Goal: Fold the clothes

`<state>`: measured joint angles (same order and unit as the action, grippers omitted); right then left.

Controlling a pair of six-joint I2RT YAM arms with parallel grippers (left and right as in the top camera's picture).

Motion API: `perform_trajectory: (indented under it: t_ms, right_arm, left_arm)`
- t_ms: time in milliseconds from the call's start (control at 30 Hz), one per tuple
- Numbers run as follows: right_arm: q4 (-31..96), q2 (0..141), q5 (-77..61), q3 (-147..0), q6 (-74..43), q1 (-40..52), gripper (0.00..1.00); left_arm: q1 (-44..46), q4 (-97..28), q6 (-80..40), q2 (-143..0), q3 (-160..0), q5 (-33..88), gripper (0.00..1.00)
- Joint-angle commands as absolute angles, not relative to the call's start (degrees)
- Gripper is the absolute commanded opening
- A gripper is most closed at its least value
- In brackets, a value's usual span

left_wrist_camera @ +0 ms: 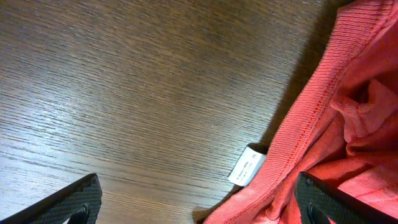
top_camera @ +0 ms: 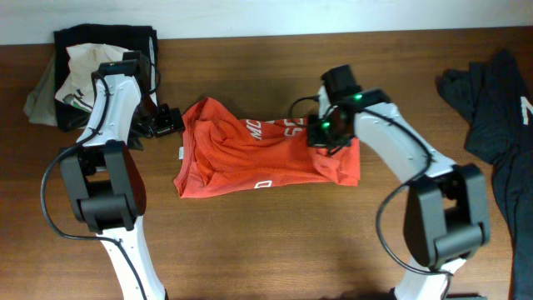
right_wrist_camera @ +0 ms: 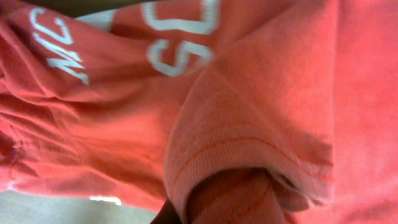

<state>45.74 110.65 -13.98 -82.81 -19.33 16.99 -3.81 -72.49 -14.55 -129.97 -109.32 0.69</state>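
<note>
OK, the T-shirt (top_camera: 266,154) is lying rumpled mid-worktop (top_camera: 250,250) in the overhead view, lettering up. It's not flat, and by my read no fold has been made yet. Left fingers (left_wrist_camera: 68,200) are spread wide and holding nothing. The left wrist view shows the shirt's ribbed edge and neck label (left_wrist_camera: 247,167) down the right side of the frame, close to the right-hand finger, with bare wood across the rest. Right fingers (top_camera: 321,133) sit over the shirt's upper right part in the overhead view. The right wrist view is wall-to-wall red fabric with a bunched hem at bottom centre, so I can't tell if they're clamped on cloth or closed on nothing. Risks: if the right side has several layers, a pull drags the whole bunch instead of spreading it. If left closes where it is, it may catch only the label or rib and slip off. Cotton likely slides on wood, so a one-sided tug could shift the shirt toward the dark garment (top_camera: 491,100) at the right edge or the pile (top_camera: 83,67) upper left.
</note>
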Motion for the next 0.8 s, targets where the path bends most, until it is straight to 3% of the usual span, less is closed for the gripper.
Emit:
perform_trajectory:
  t_ms: [0,33,67,100,133,167,367,467,533,567,633,767]
  right_arm:
    - [43.0,111.2,-14.7,-83.5,-20.5,21.4,0.07]
    - [42.5,111.2,-14.5,-83.5,-21.2,22.3,0.1]
    - [42.4,111.2,-14.1,-83.5,-21.9,22.9,0.2]
    - [42.3,111.2,-14.0,-83.5,-21.9,23.5,0.62]
    - [42.3,111.2,-13.7,-83.5,-22.0,24.0,0.9]
    - [42.2,111.2,-13.7,-83.5,-21.9,24.0,0.95]
    - [53.8,109.8,-12.6,-95.5,-19.8,17.2,0.95]
    - [55.5,110.4,-12.6,-94.6,-19.7,13.9,0.95]
    - [55.0,111.1,-12.9,-92.2,-19.8,13.8,0.85]
    - [53.1,111.9,-14.6,-89.9,-19.8,14.3,0.64]
    - [50.0,113.2,-17.6,-87.2,-19.9,15.2,0.49]
    - [46.9,116.6,-17.9,-85.5,-21.6,17.4,0.5]
  left_arm:
    - [-3.7,-72.5,-14.7,-130.4,-108.9,1.3,0.99]
    - [-3.7,-72.5,-14.7,-130.4,-108.9,1.3,0.99]
    - [-3.7,-72.5,-14.7,-130.4,-108.9,1.3,0.99]
    - [-3.7,-72.5,-14.7,-130.4,-108.9,1.3,0.99]
    - [-3.7,-72.5,-14.7,-130.4,-108.9,1.3,0.99]
    - [-3.7,-72.5,-14.7,-130.4,-108.9,1.3,0.99]
    - [-3.7,-72.5,-14.7,-130.4,-108.9,1.3,0.99]
    - [-3.7,-72.5,-14.7,-130.4,-108.9,1.3,0.99]
    - [-3.7,-72.5,-14.7,-130.4,-108.9,1.3,0.99]
    - [-3.7,-72.5,-14.7,-130.4,-108.9,1.3,0.99]
    - [-3.7,-72.5,-14.7,-130.4,-108.9,1.3,0.99]
    - [-3.7,-72.9,-14.7,-130.4,-108.9,1.3,0.99]
